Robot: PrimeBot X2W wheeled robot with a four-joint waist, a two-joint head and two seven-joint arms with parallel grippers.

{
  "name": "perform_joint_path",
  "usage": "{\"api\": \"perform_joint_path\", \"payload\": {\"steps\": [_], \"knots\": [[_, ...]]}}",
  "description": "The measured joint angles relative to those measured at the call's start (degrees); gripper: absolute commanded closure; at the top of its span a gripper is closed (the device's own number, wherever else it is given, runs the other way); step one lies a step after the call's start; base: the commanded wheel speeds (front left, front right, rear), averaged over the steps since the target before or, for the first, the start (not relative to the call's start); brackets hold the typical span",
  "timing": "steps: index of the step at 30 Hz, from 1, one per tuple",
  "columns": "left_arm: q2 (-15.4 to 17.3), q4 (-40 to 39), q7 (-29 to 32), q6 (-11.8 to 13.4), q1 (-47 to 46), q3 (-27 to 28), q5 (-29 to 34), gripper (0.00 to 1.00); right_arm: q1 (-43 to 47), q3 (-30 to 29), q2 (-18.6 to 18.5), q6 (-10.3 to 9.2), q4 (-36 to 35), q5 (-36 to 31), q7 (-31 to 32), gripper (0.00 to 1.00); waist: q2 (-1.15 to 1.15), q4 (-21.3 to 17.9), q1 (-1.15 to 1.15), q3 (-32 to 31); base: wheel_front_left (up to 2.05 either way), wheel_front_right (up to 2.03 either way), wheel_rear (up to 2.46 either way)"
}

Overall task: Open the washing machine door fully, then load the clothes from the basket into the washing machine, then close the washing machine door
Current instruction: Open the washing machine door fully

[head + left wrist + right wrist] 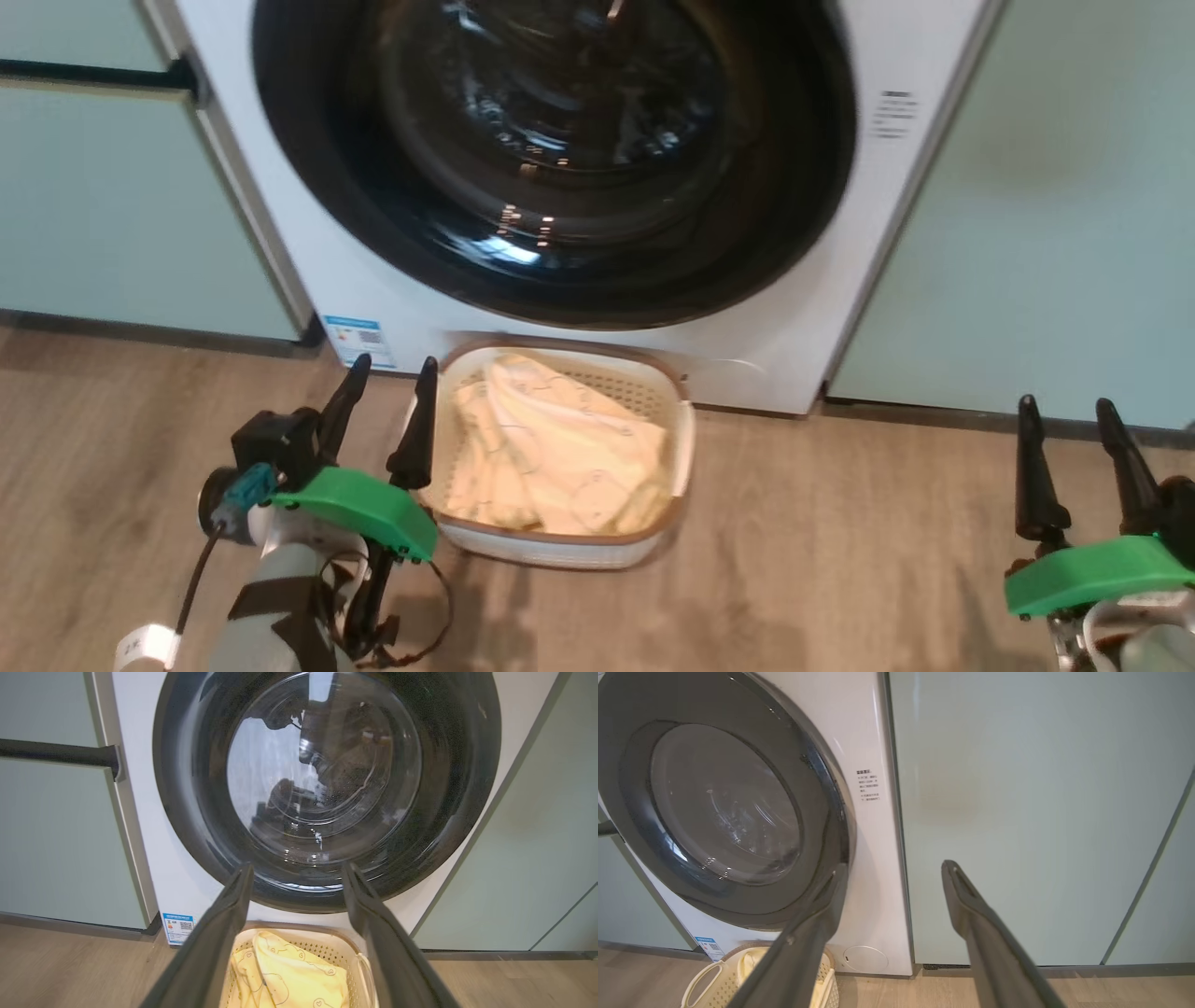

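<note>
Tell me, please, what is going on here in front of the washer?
The robot faces the washing machine, whose round black door is shut. The basket sits on the floor just in front of it, with the yellow clothes inside. The left jaws, beside the basket, and the right jaws, farther off, are both open and empty, so nothing is being handled.

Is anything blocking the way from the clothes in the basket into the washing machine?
Yes. The round black door is shut across the front of the washing machine, so the clothes in the basket on the floor just below it have no way in. Nothing visible lies between the left claw and the door.
</note>
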Motion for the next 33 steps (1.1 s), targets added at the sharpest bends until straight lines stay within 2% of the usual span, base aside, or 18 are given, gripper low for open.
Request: {"api": "perform_joint_path", "payload": {"steps": [7, 13, 31, 32, 33], "knots": [[-0.03, -1.38, 0.0, -0.01, -0.02, -0.7, -3.22, 0.0, 0.0, -0.12, -0.04, 0.0, -0.07, 0.01, 0.0, 0.0, 0.0, -0.23, 0.0, 0.21, 1.15, 1.15, -2.3], [-0.43, -0.93, -0.01, -0.01, -0.02, -1.2, -2.96, 0.0, 0.0, -0.62, -0.48, 0.0, -0.12, 0.0, 0.0, 0.0, 0.0, -0.4, 0.0, 0.21, 0.7, 0.7, -1.39], [-0.25, 1.74, -0.01, -0.01, -0.01, -0.81, -1.09, 0.0, 0.04, 0.12, -0.45, 0.0, -0.86, 0.02, 0.0, 0.0, 0.0, -0.34, 0.0, -0.15, 0.06, 0.06, -0.11], [-0.25, 1.77, -0.01, -0.01, -0.01, -0.78, -1.09, 0.0, 0.04, 0.27, -0.45, 0.0, -0.82, 0.13, 0.0, 0.08, 0.0, -0.36, 0.0, -0.18, 0.0, 0.0, 0.0], [-0.25, 1.77, -0.01, -0.01, -0.01, -0.78, -1.09, 0.0, 0.04, 0.27, -0.45, 0.0, -0.82, 0.13, 0.0, 0.25, 0.0, -0.36, 0.0, -0.18, 0.0, 0.0, 0.0]]}}
